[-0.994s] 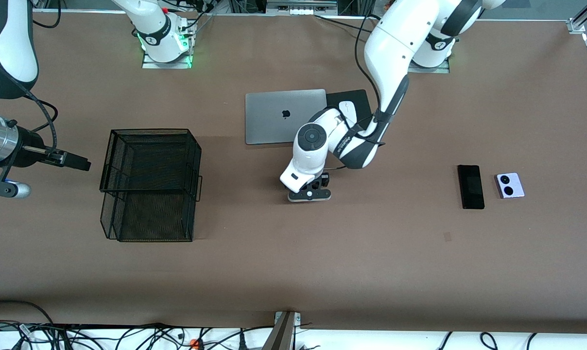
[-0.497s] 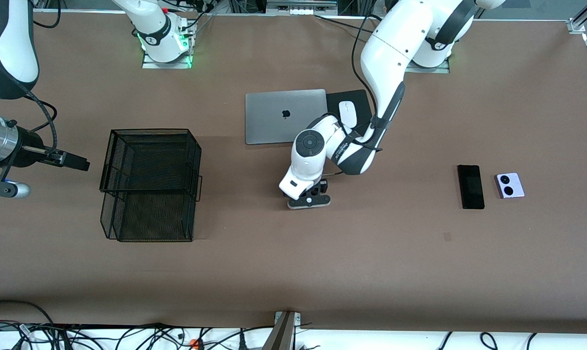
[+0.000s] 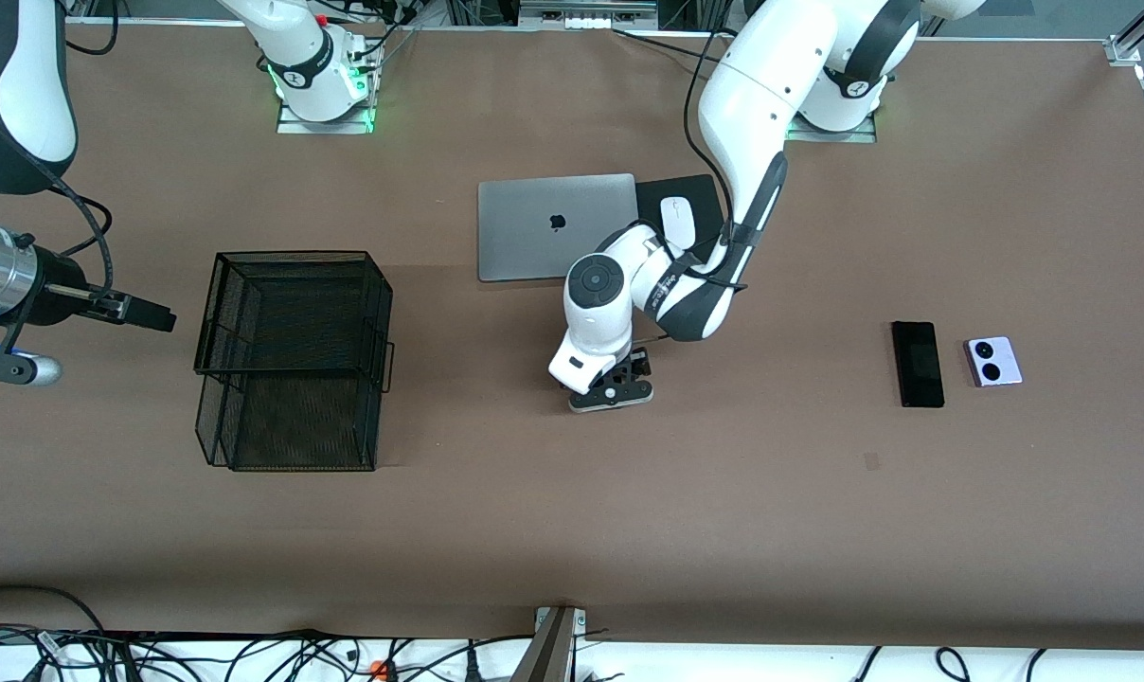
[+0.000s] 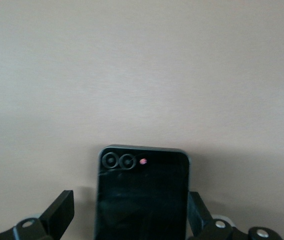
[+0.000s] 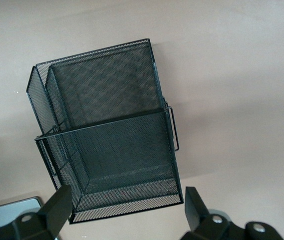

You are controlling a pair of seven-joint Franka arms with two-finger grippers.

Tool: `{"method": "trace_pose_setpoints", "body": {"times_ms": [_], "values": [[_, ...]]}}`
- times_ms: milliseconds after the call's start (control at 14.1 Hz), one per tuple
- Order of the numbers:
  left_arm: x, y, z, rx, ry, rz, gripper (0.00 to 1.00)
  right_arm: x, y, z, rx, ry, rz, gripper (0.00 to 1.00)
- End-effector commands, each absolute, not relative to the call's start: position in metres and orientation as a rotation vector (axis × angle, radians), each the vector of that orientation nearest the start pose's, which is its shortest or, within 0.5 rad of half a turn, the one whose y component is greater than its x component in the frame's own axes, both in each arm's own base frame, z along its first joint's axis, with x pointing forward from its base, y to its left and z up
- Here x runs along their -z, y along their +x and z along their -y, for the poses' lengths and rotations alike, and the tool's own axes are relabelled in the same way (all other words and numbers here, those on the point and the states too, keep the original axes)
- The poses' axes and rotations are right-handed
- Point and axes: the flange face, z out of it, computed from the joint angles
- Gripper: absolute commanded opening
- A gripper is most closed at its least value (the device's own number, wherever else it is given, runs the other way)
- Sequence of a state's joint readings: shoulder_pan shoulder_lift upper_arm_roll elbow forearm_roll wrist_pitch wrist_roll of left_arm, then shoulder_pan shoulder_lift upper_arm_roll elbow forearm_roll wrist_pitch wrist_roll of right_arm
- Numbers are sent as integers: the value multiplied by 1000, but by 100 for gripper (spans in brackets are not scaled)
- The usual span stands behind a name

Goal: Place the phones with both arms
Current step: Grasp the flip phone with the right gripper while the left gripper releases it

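Hovering low: left gripper [image 3: 612,390] down at mid-table, nearer the front camera than the silver laptop [image 3: 555,239].
Left fingers [image 4: 59,212]: spread apart, one each side of the black flip phone [image 4: 142,195], gap visible on one side at least.
Flip phone: flat on the brown table [image 3: 723,502], twin lens rings facing up; hidden under the gripper in the front view.
Right gripper [image 5: 124,210]: waiting, up above the black mesh basket [image 3: 293,358] at the right arm's end, fingers wide apart, nothing between them.
Slab phone [image 3: 917,363]: flat on the left arm's side of the table.
Lilac-white phone [image 3: 993,361]: just beside the slab, closer to the table's end, apart from it.
White mouse [image 3: 677,221]: on a dark pad [image 3: 695,189] next to the laptop.
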State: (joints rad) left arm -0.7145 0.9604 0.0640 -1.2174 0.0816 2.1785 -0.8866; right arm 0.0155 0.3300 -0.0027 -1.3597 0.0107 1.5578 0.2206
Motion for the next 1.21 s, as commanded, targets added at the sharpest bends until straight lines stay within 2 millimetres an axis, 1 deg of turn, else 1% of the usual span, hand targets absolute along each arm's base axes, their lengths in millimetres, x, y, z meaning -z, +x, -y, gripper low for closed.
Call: {"method": "trace_pose_setpoints", "body": {"times_ms": [0, 142, 213, 284, 355, 497, 568, 639, 710, 781, 852, 923, 994, 1065, 1136], "values": [[-236, 613, 435, 94, -3008, 140, 100, -518, 644, -29, -216, -3140, -281, 100], [-252, 622, 405, -10, -2965, 79, 100, -517, 645, -63, -209, -3147, -197, 100], [-258, 629, 382, -69, -2944, 45, 100, -518, 644, -79, -199, -3149, -161, 100], [-268, 634, 360, -115, -2933, 4, 100, -520, 647, -98, -173, -3151, -112, 100], [-274, 637, 333, -158, -2928, -40, 100, -515, 649, -122, -167, -3154, -74, 100], [-287, 640, 278, -216, -2930, -134, 100, -503, 655, -171, -120, -3145, -77, 100], [-294, 641, 251, -233, -2927, -185, 100, -494, 657, -203, -67, -3139, -57, 100], [-299, 641, 225, -254, -2926, -225, 100, -483, 659, -231, -18, -3128, -34, 100], [-301, 641, 201, -274, -2926, -264, 100, -471, 657, -260, 12, -3119, -21, 100], [-301, 639, 178, -281, -2912, -323, 100, -456, 650, -298, 39, -3108, 2, 100], [-302, 639, 149, -268, -2893, -358, 100, -436, 641, -334, 48, -3101, 7, 100], [-298, 634, 124, -251, -2885, -383, 100, -412, 631, -370, 54, -3085, -16, 100], [-294, 628, 105, -212, -2896, -397, 100, -387, 620, -409, 84, -3060, -27, 100], [-288, 620, 84, -176, -2912, -402, 100, -358, 611, -443, 151, -3033, -46, 100], [-284, 615, 63, -137, -2926, -411, 100, -336, 609, -461, 213, -3004, -38, 100]]}}
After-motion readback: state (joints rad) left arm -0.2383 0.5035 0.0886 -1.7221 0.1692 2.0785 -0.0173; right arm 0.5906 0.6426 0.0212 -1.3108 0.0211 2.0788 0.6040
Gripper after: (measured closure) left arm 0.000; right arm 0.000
